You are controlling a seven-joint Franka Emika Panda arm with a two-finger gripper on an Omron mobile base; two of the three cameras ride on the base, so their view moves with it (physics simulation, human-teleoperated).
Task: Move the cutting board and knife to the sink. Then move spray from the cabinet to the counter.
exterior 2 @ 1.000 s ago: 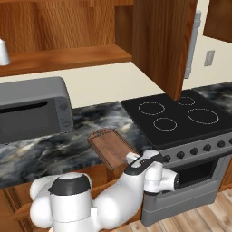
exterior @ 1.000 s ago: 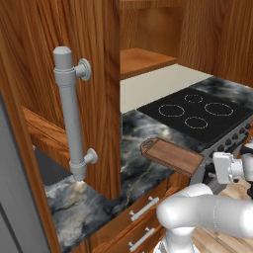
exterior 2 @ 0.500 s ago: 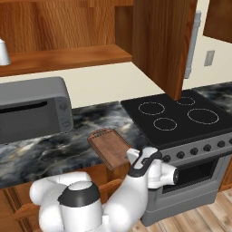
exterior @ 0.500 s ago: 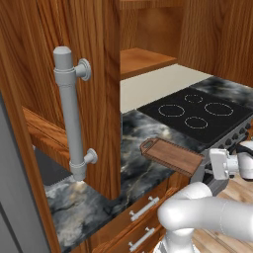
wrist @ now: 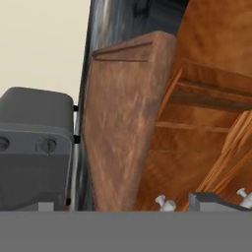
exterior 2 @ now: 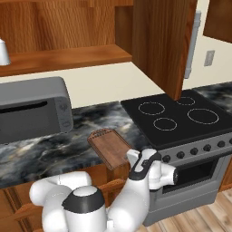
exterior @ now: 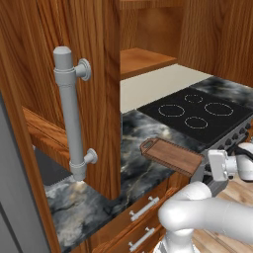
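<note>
Left base view: the cutting board (exterior: 173, 155) lies flat on the counter (exterior: 133, 163), hanging out over the front edge beside the stovetop (exterior: 197, 111). Its long axis runs from the counter out toward me, with the slotted handle end pointing back at the wall and the plain end toward my gripper (exterior: 205, 175). My hand sits right at that near end, below the counter lip; whether my fingers are closed on the board or just next to it, I cannot tell from here.

Over in the right base view, same story: board (exterior 2: 110, 147) angled across the marble, handle slot away from me, near end sticking past the drawers. My wrist is tucked just beside it, in front of the oven knobs (exterior 2: 192, 152). On the left stands a grey toaster oven (exterior 2: 34, 108), and up on the cabinet (exterior 2: 68, 56) shelf a white bottle (exterior 2: 3, 52) peeks in at the edge (probably the spray, too cut off to be sure).

Hand view now, rolled sideways: the board (wrist: 123, 128) stands tall across the middle, its upper side facing me, wooden drawer fronts (wrist: 206, 123) to one side, the grey toaster oven to the other. No readable writing or labels anywhere. The open cabinet door's grey bar handle (exterior: 71, 113) looms close in the left base view.
</note>
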